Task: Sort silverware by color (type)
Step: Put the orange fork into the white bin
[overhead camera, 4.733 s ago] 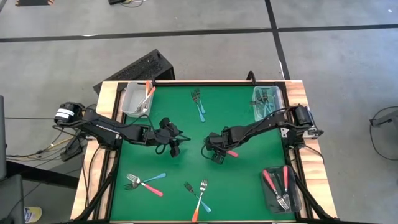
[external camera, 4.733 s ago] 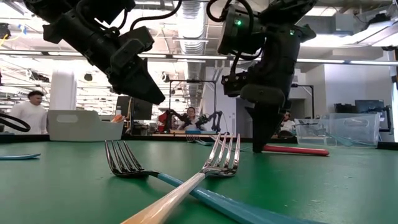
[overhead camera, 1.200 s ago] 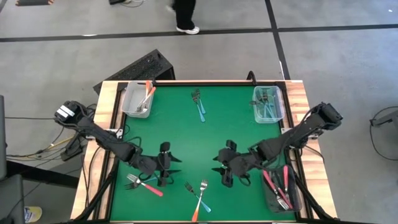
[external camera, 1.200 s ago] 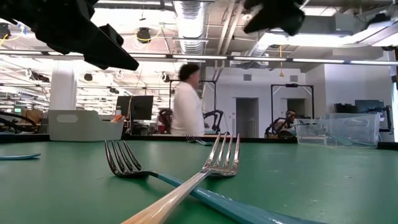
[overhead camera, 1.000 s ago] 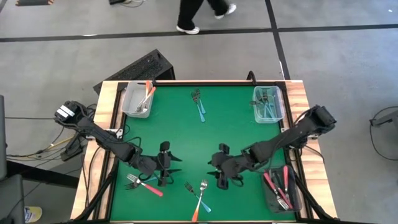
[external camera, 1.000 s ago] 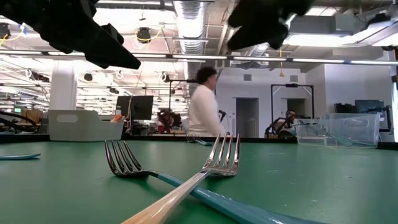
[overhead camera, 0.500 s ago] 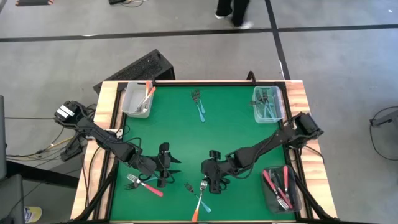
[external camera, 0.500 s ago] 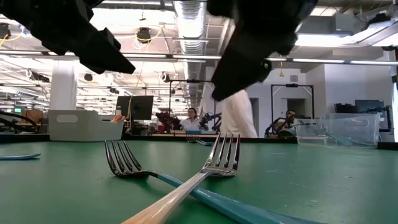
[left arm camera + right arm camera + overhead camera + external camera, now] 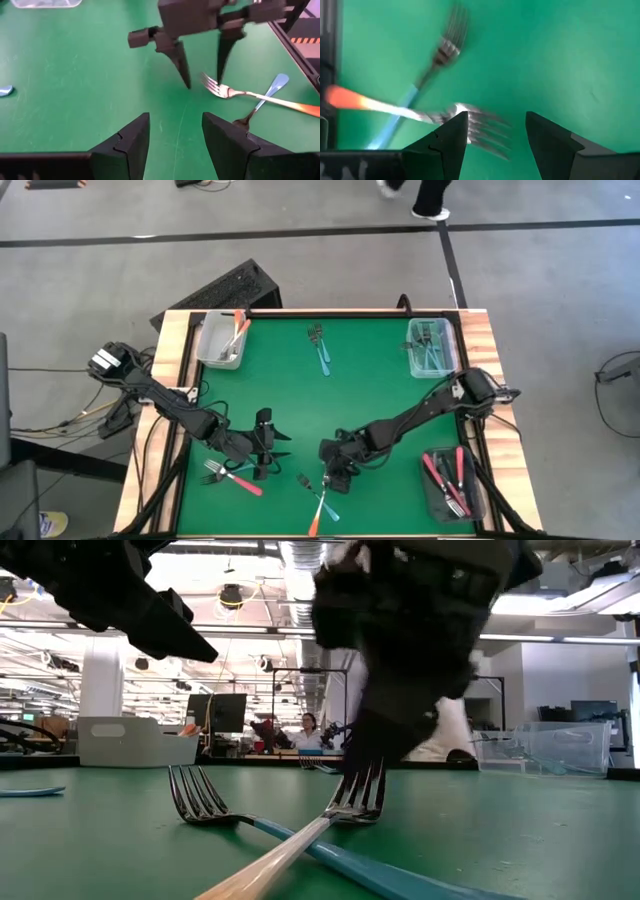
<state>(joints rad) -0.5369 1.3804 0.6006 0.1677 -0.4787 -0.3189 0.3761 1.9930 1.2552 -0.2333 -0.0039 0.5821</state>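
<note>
High view: the right gripper (image 9: 333, 471) is being held directly over the tines of the orange-handled fork (image 9: 320, 505), which is lying crossed over a blue-handled fork (image 9: 315, 494) near the front edge of the green table (image 9: 385, 370). Its jaws are being kept spread, empty, with the tines lined up between the fingers (image 9: 454, 140), presumably so the orange fork can be pinched at the neck, where it is raised off the mat by the fork beneath.

The left gripper (image 9: 268, 450) is being held to the left of that crossed pair, jaws also parted and grasping nothing, beside a pink-handled fork (image 9: 232, 476) and another blue one crossed there; it is probably being kept aside so the arms do not meet.

Behind the crossed pair, two blue forks (image 9: 319, 348) are lying loose at the table's far side. Sorted pieces are already sitting in the white bin (image 9: 214, 355) at the far left, the clear bin (image 9: 445, 365) at the far right and the dark bin (image 9: 432, 492) at the front right.

In the low view the right fingertips are being lost against the dark gripper body, so contact with the tines cannot be judged. The right wrist view is being smeared by motion.
</note>
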